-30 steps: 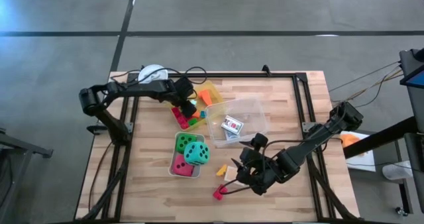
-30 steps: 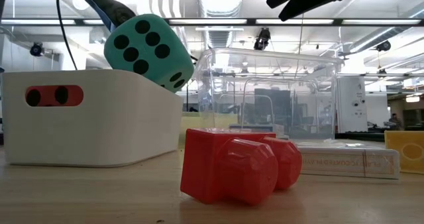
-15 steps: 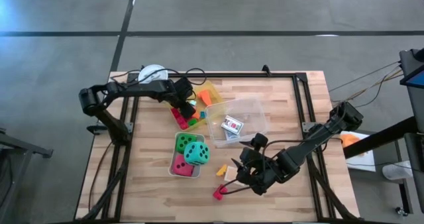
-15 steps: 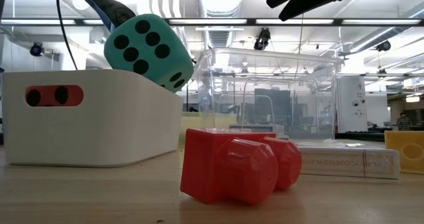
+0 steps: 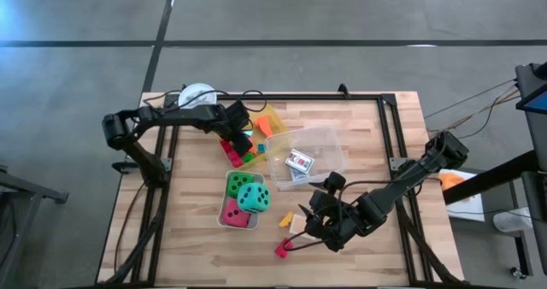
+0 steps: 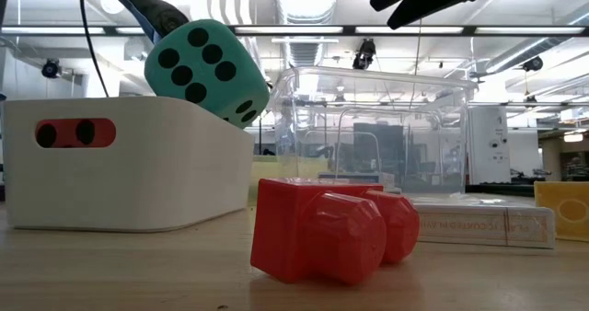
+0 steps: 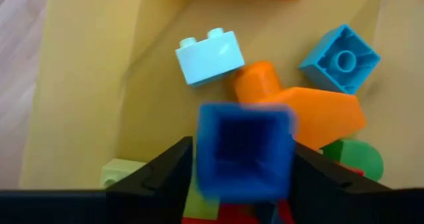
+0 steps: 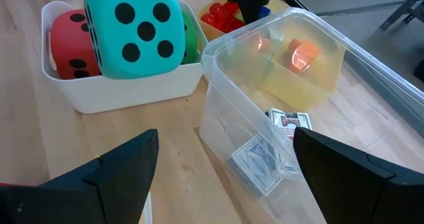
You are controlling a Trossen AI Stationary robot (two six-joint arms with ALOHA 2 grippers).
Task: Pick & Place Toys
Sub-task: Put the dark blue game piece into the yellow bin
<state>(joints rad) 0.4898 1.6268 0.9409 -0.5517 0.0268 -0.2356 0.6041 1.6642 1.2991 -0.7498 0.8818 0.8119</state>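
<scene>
**Blue block between left fingers over the yellow tray**

A blue block (image 7: 244,151), blurred, sits between the left gripper (image 7: 242,184)'s two dark fingers (image 7: 159,181), right above the yellow tray (image 7: 86,85). Cannot tell whether the fingers clamp it or have let go. Left arm reaches from the table's left edge, stretched sideways across the far part of the table, gripper (image 5: 242,128) pointing down into the tray.

In the tray beneath: pale blue brick (image 7: 209,55), light blue square block (image 7: 341,58), orange pieces (image 7: 298,105), green block (image 7: 361,159), pale green block (image 7: 122,171), red blocks (image 5: 232,150) at the tray's near end.

The right gripper (image 5: 318,219) hangs well above the near-right part of the table, jaws spread wide, nothing between them. Its arm comes in from the right edge, bent at the elbow.

White bin (image 8: 126,91) holds three dice: teal (image 8: 136,28) on top, tilted, red (image 8: 69,48) and green (image 5: 240,183) below. Just beside it the clear box (image 8: 278,85) holds two card packs (image 8: 288,121), one near the middle, one in the near corner.

Loose on the wood: a red block (image 6: 322,228) near the front edge, a yellow block (image 5: 286,218) between bin and right gripper, a flat card pack (image 6: 483,224) just behind the red block in the low view.

White cup (image 5: 197,93) at the far-left corner. The near-left part and the far-right part of the table are bare wood.
</scene>
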